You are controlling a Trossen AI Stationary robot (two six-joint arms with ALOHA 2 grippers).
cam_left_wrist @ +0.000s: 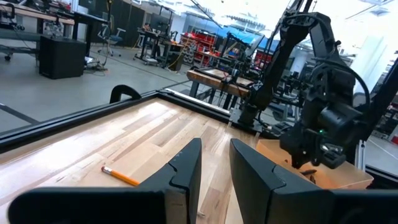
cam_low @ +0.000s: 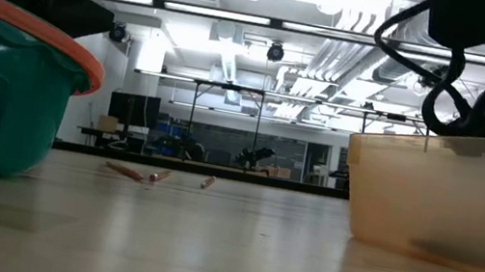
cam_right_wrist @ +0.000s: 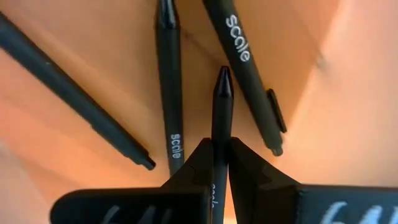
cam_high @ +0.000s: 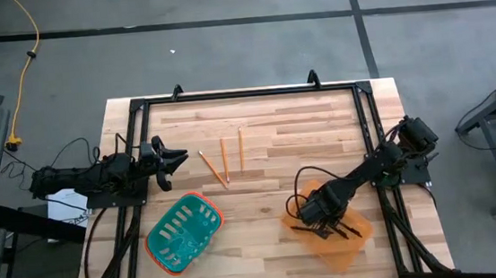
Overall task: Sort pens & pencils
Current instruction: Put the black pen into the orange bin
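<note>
Three orange-yellow pencils (cam_high: 225,162) lie side by side on the bare wood at the table's middle, toward its far edge; they also show in the low view (cam_low: 158,175). Three black pens (cam_right_wrist: 169,81) lie on the floor of the orange bin (cam_high: 352,242). My right gripper (cam_high: 331,229) hangs over that bin, shut on another black pen (cam_right_wrist: 222,93). My left gripper (cam_high: 176,157) waits at the table's left edge, pointing level at the pencils, its fingers (cam_left_wrist: 186,171) a narrow gap apart with nothing between them. My right gripper (cam_right_wrist: 217,144) pinches the black pen between its two fingers, on the shaft (cam_right_wrist: 221,124) a short way behind the tip. The fingers point steeply down into the bin and lie along the pen. The tip (cam_right_wrist: 222,79) sticks out past the fingertips toward the bin floor.
A teal basket (cam_high: 184,232) with an orange rim stands at the near left of the table. A black frame (cam_high: 244,94) runs along the table's far and side edges. Bare wood lies between basket, bin and pencils.
</note>
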